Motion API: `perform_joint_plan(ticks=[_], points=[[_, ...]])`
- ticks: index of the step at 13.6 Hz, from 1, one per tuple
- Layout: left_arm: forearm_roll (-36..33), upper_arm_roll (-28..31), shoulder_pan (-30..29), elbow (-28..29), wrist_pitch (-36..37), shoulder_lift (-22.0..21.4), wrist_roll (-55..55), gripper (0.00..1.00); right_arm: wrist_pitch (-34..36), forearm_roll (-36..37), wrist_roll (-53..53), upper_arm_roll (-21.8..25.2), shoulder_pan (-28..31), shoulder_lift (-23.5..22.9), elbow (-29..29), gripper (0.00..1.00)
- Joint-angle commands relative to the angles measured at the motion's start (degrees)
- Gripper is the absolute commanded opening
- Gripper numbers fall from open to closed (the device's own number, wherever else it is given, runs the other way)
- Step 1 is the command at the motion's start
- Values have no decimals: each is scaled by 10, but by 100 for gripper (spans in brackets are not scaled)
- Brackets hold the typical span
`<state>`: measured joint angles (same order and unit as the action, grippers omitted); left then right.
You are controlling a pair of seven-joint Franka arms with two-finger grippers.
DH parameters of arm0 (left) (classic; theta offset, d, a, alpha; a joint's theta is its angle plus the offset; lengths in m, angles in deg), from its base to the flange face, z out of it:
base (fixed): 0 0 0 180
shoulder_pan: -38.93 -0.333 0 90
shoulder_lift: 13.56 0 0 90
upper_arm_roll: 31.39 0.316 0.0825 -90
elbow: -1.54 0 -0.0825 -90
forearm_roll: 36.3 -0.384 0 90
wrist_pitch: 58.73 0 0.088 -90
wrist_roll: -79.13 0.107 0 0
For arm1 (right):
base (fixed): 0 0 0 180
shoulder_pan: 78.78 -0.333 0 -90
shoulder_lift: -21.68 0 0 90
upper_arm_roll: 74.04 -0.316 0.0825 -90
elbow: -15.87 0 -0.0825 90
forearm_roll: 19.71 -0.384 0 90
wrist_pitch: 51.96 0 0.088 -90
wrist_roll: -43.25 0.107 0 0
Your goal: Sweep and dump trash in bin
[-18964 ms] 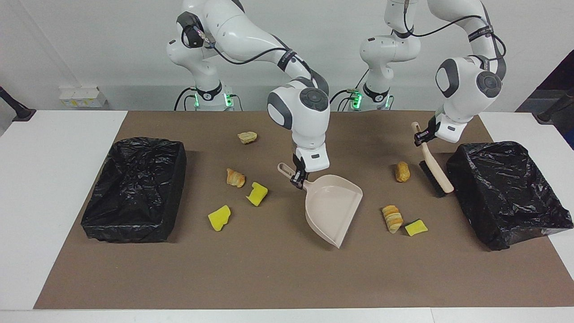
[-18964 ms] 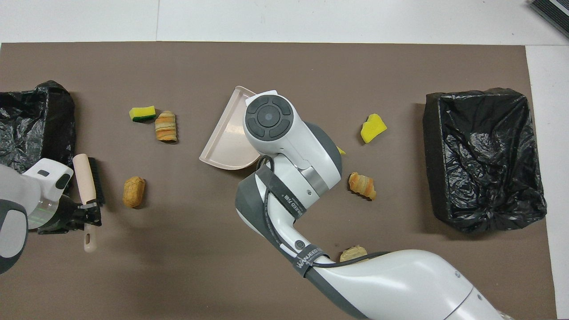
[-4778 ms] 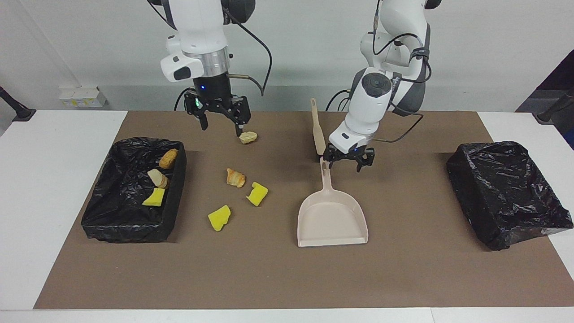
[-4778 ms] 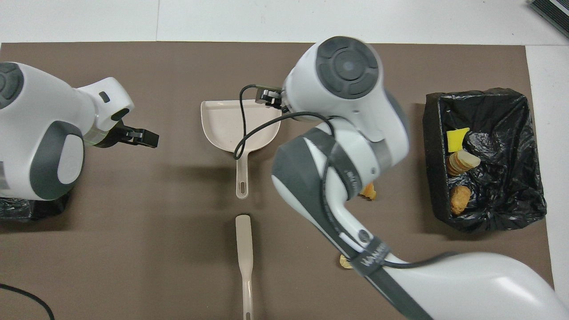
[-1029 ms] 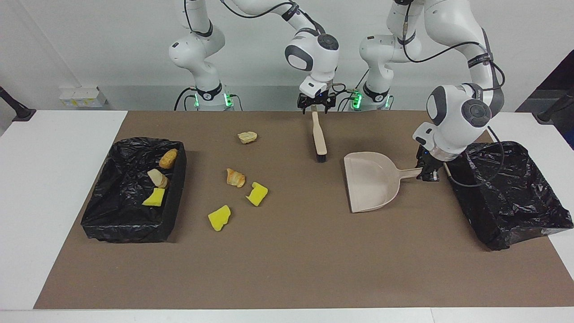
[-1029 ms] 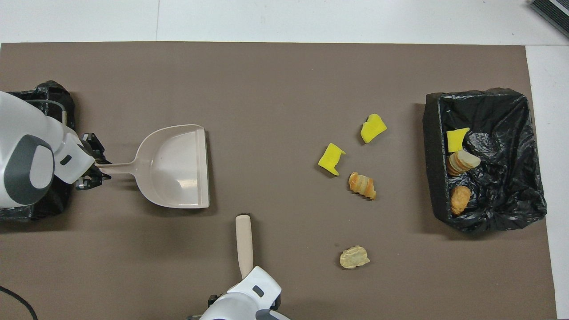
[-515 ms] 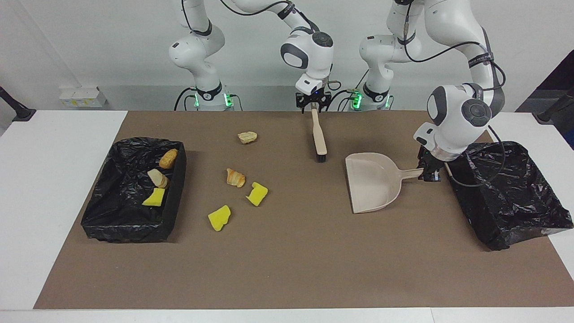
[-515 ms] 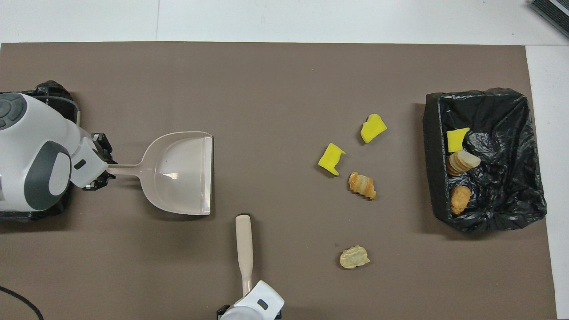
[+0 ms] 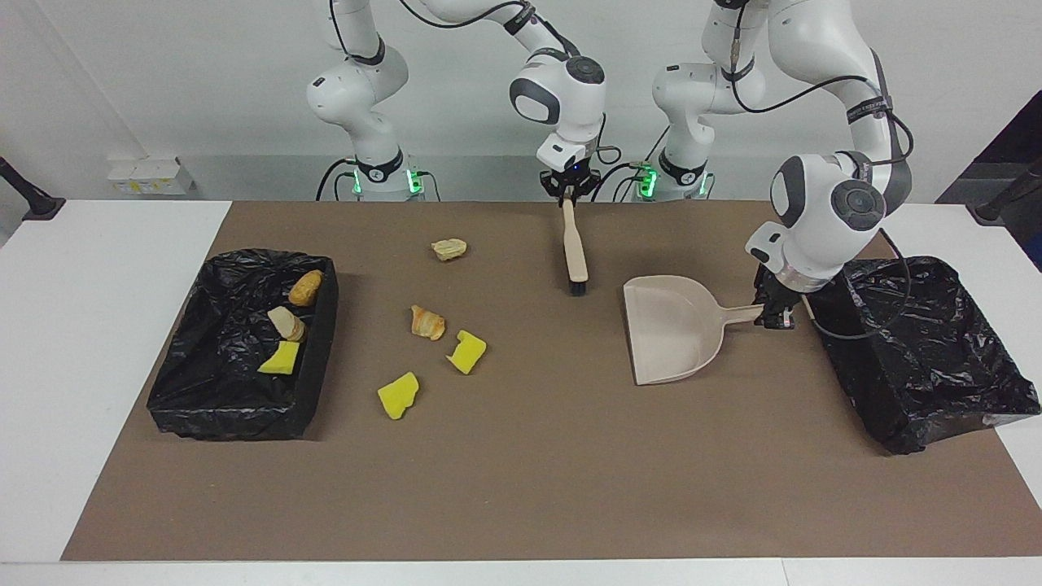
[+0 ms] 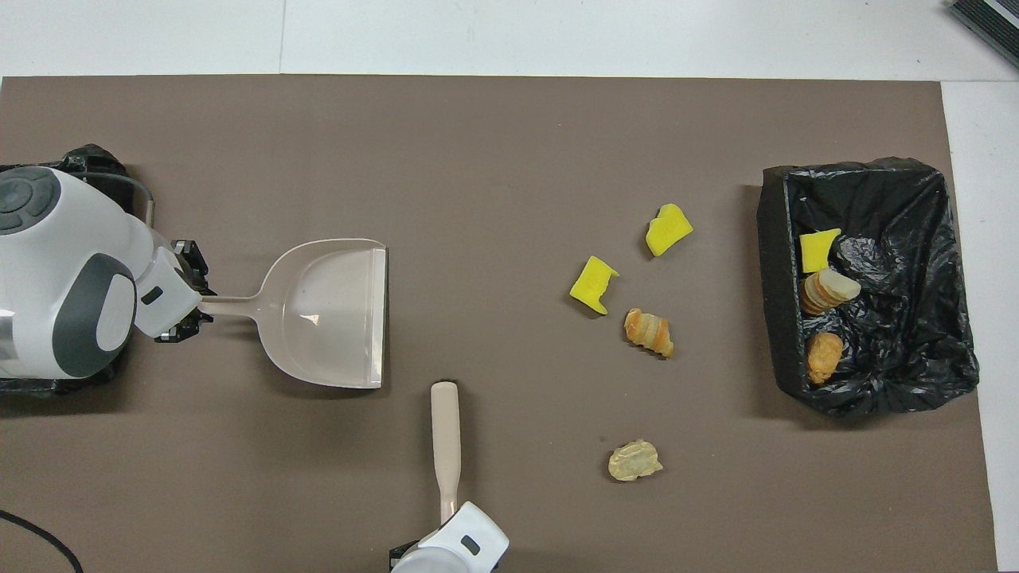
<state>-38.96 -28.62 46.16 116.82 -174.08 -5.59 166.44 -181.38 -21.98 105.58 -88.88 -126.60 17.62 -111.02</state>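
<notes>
Matt brown mat (image 9: 521, 488) covered a smooth white bench (image 9: 98, 342). Dustpan (image 9: 672, 330) and brush (image 9: 575, 248) were smooth beige plastic, the pan with a faint sheen. Both bins (image 9: 244, 346) wore crinkled, glossy black plastic liners. Yellow pieces (image 9: 398, 395) looked spongy and matt; brown pieces (image 9: 427, 323) looked flaky and crusted. Arm shells (image 9: 822, 220) were glossy white plastic.

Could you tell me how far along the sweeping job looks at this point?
Three pieces lie in the bin at the right arm's end. The left gripper holds the dustpan; the right gripper is shut on the brush. Four pieces of trash remain on the mat.
</notes>
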Motion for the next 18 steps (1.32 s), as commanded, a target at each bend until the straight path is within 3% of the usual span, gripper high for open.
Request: perform_joint_plan(ticks=[1,6,8,11,15,18], points=[[-9,1,19,14,10,-20,-34,0,18,-8,45,3,25,51,-8,0],[-9,1,85,11,11,-21,-135,0,147,-12,102,4,95,179,-45,0],[-9,0,110,18,6,-26,-162,0,184,-12,173,4,96,211,-79,0],[-9,1,146,45,-3,-42,-166,0,301,-34,188,5,132,230,-93,0],[-9,1,176,111,-33,-81,-178,0,276,-107,191,5,171,266,-163,0],[-16,1,205,142,-57,-98,-178,0,206,-130,245,2,144,245,-186,0]])
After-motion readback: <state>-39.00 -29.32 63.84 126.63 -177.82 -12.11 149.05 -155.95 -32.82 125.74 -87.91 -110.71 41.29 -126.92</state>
